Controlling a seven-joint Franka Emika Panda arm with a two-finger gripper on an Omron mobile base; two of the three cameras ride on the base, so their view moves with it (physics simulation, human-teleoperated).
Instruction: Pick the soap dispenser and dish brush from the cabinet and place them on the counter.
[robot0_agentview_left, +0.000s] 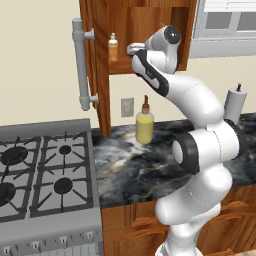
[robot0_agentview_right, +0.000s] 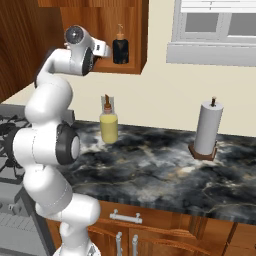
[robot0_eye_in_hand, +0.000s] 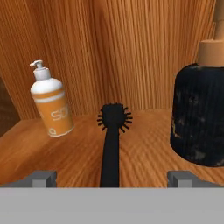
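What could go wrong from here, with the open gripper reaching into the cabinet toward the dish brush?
1. In the hand view the dish brush lies flat on the cabinet shelf, its thin handle centred in the open gripper; a grasp that closes too high could slip off it.
2. A dark bottle stands close on one side; a finger might knock it while closing or withdrawing.
3. The soap dispenser on the other side could also be tipped if the hand swings.

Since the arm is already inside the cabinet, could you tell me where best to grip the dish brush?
Grip the dish brush on its slim straight handle, below the bristled head. It lies flat on the shelf, handle pointing towards the open pincer, so come straight in and down, the fingertips either side.
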